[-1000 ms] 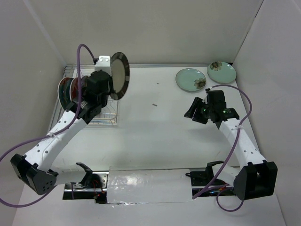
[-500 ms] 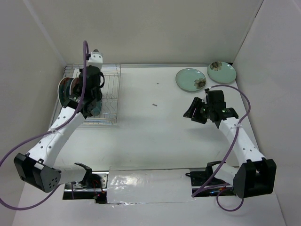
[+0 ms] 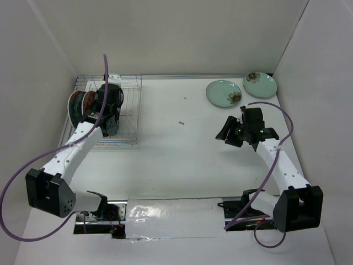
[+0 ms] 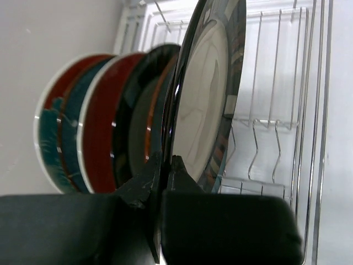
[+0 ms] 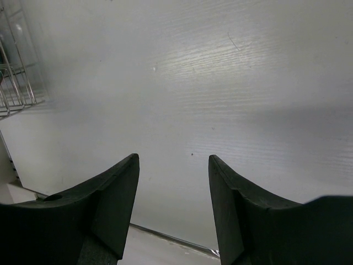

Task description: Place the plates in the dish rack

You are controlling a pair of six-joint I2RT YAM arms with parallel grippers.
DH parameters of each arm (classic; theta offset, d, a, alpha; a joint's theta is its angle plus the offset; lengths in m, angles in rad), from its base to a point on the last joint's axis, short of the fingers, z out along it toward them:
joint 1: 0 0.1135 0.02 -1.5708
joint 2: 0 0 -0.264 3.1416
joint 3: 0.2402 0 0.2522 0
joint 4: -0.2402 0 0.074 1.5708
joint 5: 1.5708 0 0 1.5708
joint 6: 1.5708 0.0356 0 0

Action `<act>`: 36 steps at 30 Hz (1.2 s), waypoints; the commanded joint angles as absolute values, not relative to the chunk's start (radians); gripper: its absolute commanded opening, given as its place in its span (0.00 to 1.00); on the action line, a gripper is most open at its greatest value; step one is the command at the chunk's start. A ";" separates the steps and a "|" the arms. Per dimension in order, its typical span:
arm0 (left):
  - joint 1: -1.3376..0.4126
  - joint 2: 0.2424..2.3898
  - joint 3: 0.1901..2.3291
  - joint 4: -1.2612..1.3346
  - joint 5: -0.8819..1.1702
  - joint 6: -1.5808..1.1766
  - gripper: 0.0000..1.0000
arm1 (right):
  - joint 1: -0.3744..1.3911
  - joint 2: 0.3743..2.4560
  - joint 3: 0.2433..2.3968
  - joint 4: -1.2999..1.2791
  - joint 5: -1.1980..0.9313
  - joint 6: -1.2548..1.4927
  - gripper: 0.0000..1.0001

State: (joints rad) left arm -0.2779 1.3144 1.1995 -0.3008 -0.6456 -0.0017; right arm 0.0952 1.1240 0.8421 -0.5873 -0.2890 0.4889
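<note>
Cream, dark-rimmed plate (image 4: pixel 207 105), held high above the one dish rack (image 3: pixel 126 118) a second ago, is now upright inside it. It sits just beside a row of standing plates (image 4: pixel 99 127), at least four. The left gripper (image 4: pixel 164 165) is clamped on its upper rim. Two mint plates (image 3: pixel 223 92) lie on the table (image 3: pixel 182 154), far right. Right gripper (image 5: pixel 174 165) hovers unmoved, fingers spread.

A white table (image 3: pixel 182 149) stands enclosed by plain white walls (image 3: pixel 182 33) at the back and both sides.
</note>
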 commanded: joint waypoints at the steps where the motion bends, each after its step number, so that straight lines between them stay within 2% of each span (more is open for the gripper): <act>1: -0.268 1.293 1.189 -0.190 -0.635 -0.069 0.00 | 0.089 1.124 0.831 -0.535 -0.281 0.483 0.60; 9: -0.268 1.333 1.180 -0.262 -0.626 -0.139 0.02 | 0.089 1.134 0.822 -0.526 -0.281 0.492 0.61; 14: -0.268 1.333 1.180 -0.272 -0.595 -0.158 0.25 | 0.078 1.154 0.822 -0.503 -0.272 0.492 0.67; 15: -0.268 1.333 1.180 -0.281 -0.595 -0.158 0.36 | 0.068 1.167 0.831 -0.503 -0.272 0.503 0.67; 16: -0.268 1.344 1.192 -0.281 -0.586 -0.158 0.42 | 0.067 1.184 0.842 -0.491 -0.272 0.503 0.69; 23: -0.268 1.344 1.255 -0.334 -0.525 -0.202 0.78 | 0.017 1.276 0.904 -0.401 -0.201 0.570 0.78; 29: -0.331 1.325 1.370 -0.423 -0.416 -0.245 0.90 | -0.073 1.380 0.928 -0.244 -0.155 0.612 0.84; 36: -0.435 1.266 1.315 -0.463 -0.184 -0.368 1.00 | -0.173 1.555 0.948 -0.022 -0.213 0.667 0.85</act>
